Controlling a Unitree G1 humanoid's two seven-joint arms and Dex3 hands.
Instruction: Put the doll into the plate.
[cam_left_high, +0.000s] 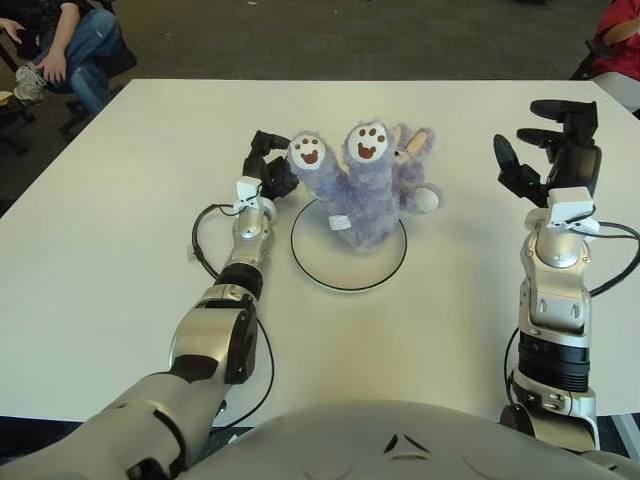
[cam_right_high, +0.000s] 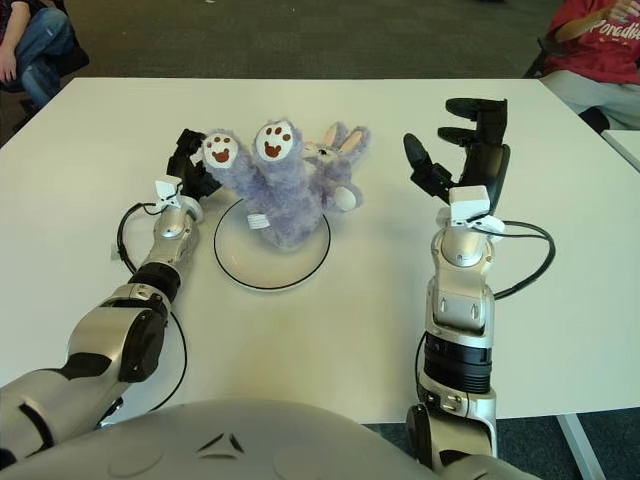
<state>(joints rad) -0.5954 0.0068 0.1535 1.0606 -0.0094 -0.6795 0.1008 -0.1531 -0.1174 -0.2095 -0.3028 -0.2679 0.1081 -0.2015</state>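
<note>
A purple plush doll (cam_left_high: 365, 195) stands upside down on the white plate (cam_left_high: 348, 285) with a thin black rim, its two paw soles facing up and its ears and face toward the far side. My left hand (cam_left_high: 268, 165) is just left of the doll's left leg, with dark fingers loosely spread and nothing in them. My right hand (cam_left_high: 548, 150) is raised over the table well to the right of the doll, its fingers spread and holding nothing.
A black cable (cam_left_high: 200, 240) loops on the white table (cam_left_high: 120, 200) beside my left forearm. One person (cam_left_high: 70, 40) sits past the far left corner, and another in red (cam_right_high: 595, 45) sits at the far right.
</note>
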